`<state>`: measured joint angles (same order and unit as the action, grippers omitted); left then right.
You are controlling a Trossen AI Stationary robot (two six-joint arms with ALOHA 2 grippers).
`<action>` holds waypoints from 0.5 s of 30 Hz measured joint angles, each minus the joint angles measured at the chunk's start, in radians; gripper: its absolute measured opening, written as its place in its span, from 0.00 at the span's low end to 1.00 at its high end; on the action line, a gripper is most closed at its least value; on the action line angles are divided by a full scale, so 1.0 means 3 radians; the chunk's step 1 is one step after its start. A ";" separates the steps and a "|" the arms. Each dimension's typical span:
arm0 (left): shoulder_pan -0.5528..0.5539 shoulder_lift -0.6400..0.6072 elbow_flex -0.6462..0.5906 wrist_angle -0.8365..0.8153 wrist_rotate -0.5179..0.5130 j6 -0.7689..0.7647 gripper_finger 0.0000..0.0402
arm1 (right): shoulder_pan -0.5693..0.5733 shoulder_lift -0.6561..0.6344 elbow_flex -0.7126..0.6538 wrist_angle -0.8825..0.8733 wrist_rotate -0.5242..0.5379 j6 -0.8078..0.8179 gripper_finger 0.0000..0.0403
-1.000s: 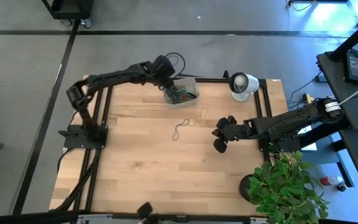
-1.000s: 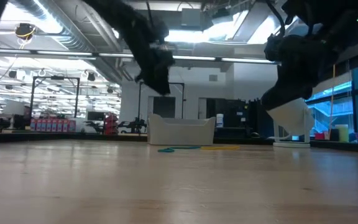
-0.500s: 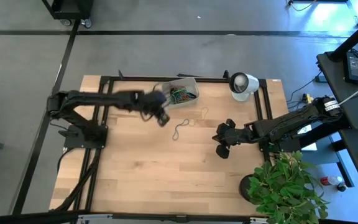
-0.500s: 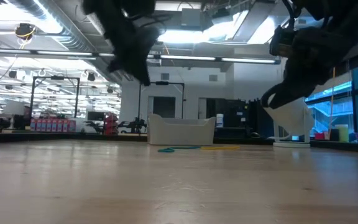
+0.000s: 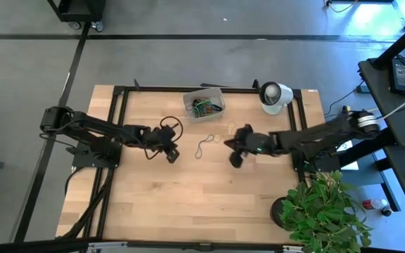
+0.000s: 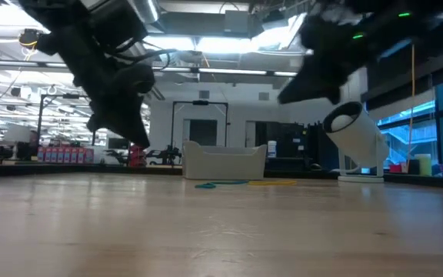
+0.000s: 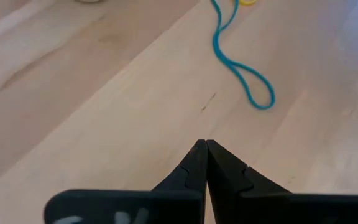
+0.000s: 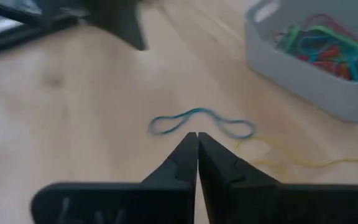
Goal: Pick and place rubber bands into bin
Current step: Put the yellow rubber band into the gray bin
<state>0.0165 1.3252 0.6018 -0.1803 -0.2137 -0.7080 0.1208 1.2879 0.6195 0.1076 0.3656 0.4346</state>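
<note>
**Table inventory — two loose bands, both grippers empty**

- Left gripper (image 5: 172, 156): low over the wooden table (image 5: 153, 204), left of centre, its arm stretched in from the table's left edge. Fingers (image 7: 194, 163) pressed together, tips meeting, nothing between them.
- Blue-green rubber band (image 5: 203, 145): a long, narrow loop lying flat on the bare wood between the two grippers, just right of the left one. It shows ahead of the left gripper's tips in the left wrist view (image 7: 241, 71) and just beyond the right gripper's tips in the right wrist view (image 8: 199, 121).
- Bin (image 5: 204, 104): translucent grey-white tub at the far edge of the table, above the blue-green band in the high view. Inside, a tangle of rubber bands (image 8: 319, 45) in green, red, orange and blue.
- Yellow rubber band (image 5: 229, 128): thin, pale, on the wood near the bin's right corner and close to the blue-green band.
- Right gripper (image 5: 235, 158): well above the table, right of the blue-green band — fingers (image 8: 188, 154) closed against each other, holding nothing.
- White round device (image 5: 275, 95): dark-faced, at the far right corner, well apart from the bands.
</note>
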 joint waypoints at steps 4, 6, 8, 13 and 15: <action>0.0116 -0.0159 -0.0198 0.0138 0.0156 0.0285 0.00 | -0.0259 0.0591 0.0558 -0.0448 0.0002 -0.0068 0.10; 0.0222 -0.0264 -0.0290 0.0186 0.0263 0.0425 0.00 | -0.0392 0.0901 0.0889 -0.0814 0.0000 0.0004 0.16; 0.0339 -0.0356 -0.0356 0.0187 0.0371 0.0563 0.00 | -0.0546 0.1186 0.1190 -0.1196 -0.0006 0.0216 0.23; 0.0655 -0.0594 -0.0513 0.0196 0.0657 0.0936 0.00 | -0.0874 0.1683 0.1623 -0.1930 -0.0215 0.0886 0.44; 0.0770 -0.0665 -0.0545 0.0186 0.0784 0.1101 0.00 | -0.0971 0.1792 0.1647 -0.2004 -0.0378 0.1151 0.53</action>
<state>0.2476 1.1258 0.4383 -0.1245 0.0215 -0.3777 -0.1705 1.8254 1.1137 -0.4934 0.2522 0.7800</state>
